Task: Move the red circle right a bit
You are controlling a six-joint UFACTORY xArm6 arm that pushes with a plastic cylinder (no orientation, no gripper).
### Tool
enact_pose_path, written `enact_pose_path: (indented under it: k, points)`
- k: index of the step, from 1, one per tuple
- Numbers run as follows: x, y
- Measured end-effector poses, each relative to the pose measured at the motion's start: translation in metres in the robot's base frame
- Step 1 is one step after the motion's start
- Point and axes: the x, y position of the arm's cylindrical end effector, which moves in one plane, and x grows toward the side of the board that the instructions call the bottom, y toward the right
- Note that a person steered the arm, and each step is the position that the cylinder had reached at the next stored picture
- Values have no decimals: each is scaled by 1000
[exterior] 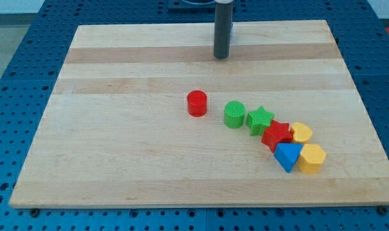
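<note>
The red circle (196,102) is sitting upright near the middle of the bench (117,160), apart from everything else. Just to its right the green circle (233,114) is leading a touching cluster: green star (260,119), red star (276,135), yellow heart (301,133), blue triangle (287,156), yellow hexagon (311,158). I am holding my tip (221,57) well beyond the red circle toward the view's top, touching nothing. My tool is a bare rod, grasping nothing.

red circle (196,103) mid-board, my tip (221,57) well beyond it toward the view's top
</note>
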Motion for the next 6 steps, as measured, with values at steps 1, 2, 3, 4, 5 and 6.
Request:
enact_pose_path:
  k: [1, 2, 3, 4, 5, 6]
  points:
    - [0, 0]
    - [0, 0]
    - [2, 0]
    - [2, -6]
    - [7, -39]
    - [7, -62]
